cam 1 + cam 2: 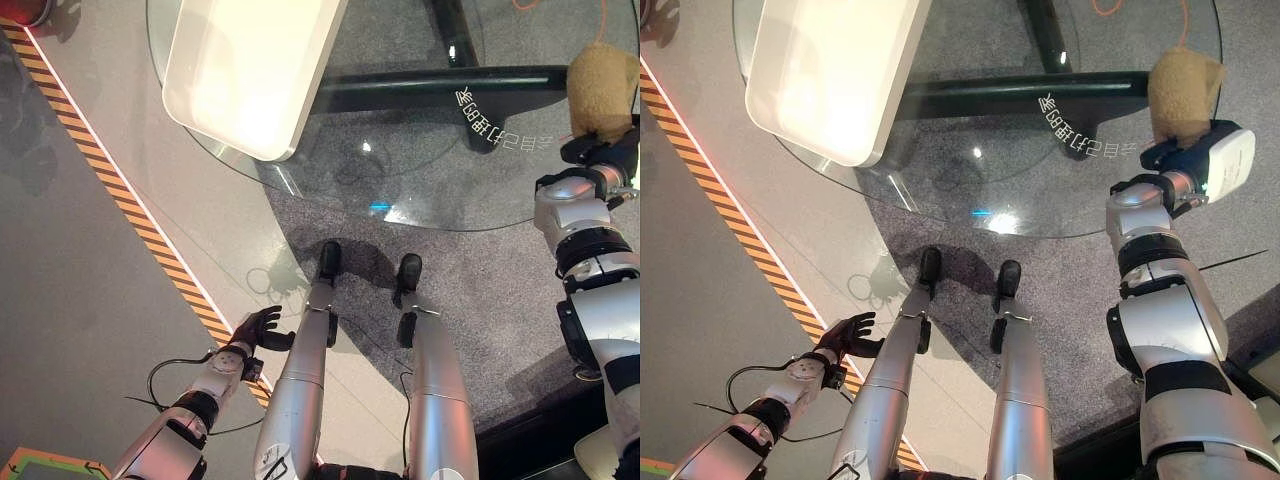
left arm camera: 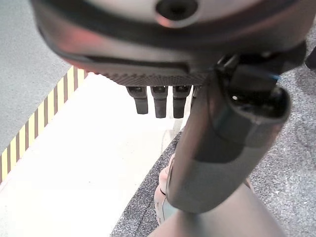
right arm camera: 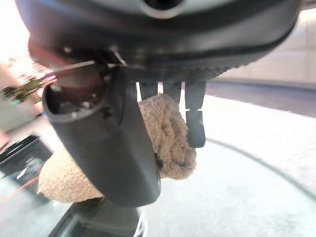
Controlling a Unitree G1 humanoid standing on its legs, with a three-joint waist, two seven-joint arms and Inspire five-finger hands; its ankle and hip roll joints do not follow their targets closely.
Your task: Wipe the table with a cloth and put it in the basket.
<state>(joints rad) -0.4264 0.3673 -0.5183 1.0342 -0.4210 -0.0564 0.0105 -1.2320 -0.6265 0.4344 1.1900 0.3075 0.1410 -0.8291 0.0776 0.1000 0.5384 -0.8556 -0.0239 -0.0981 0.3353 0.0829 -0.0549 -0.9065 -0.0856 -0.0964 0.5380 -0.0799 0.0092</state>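
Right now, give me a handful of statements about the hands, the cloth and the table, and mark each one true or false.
1. The right hand holds the tan cloth. True.
2. The cloth lies in the white basket. False: it is in the right hand at the glass table's right side.
3. The left hand hangs low over the floor, holding nothing. True.
4. The tabletop is solid wood. False: it is clear glass, with the floor showing through.
5. The white basket sits on the table's left part. True.
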